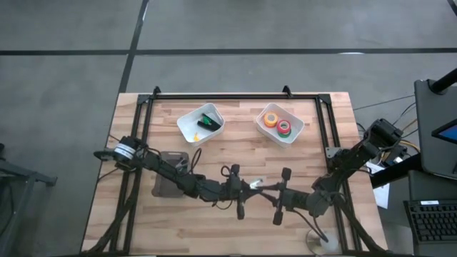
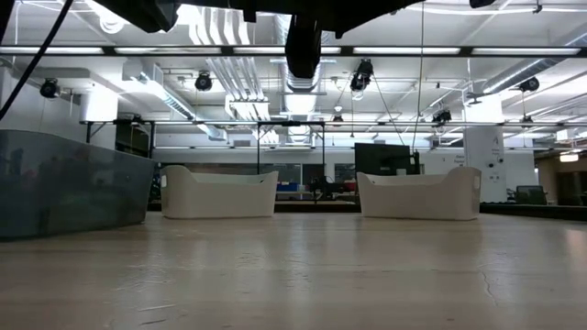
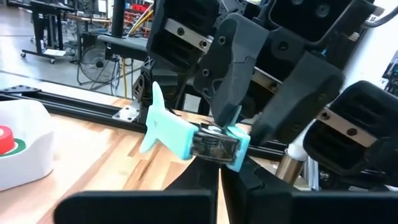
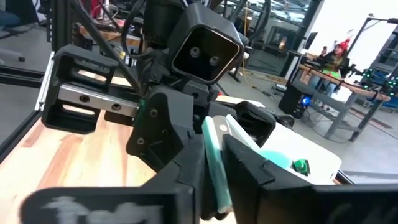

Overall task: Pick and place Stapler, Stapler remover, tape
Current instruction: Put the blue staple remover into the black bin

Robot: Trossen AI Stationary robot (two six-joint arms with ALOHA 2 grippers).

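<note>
A light teal, claw-shaped stapler remover (image 3: 177, 134) hangs in the air over the table's near middle (image 1: 255, 184), between both grippers. My left gripper (image 1: 241, 190) comes at it from the table's left and my right gripper (image 1: 280, 194) from the right; the left is shut on it, the right slightly open around it. In the right wrist view the remover (image 4: 214, 163) shows as a teal strip between my own fingers. The black stapler (image 1: 211, 123) lies in the far left white bin (image 1: 187, 116), beside small green and yellow pieces. Orange (image 1: 270, 119), red (image 1: 285, 127) and green tape rolls lie in the far right white bin (image 1: 296, 135). My left gripper pinches the remover's metal-jawed end (image 3: 214, 148) between its two fingers, level, from the table's left. The remover is lifted clear of the table. My right gripper is slightly open around the same end from the opposite side, one finger (image 3: 227, 81) on the teal body (image 3: 236, 132), the other finger (image 3: 283, 109) behind it. In its own wrist view the teal edge (image 4: 216, 177) stands upright between its fingers.
A dark grey block (image 1: 170, 183) lies on the table under my left arm. A black frame rail (image 1: 235, 96) runs along the far edge and down both sides. In the low view both bins (image 2: 220, 192) (image 2: 419, 194) stand far off, with bare wood before them.
</note>
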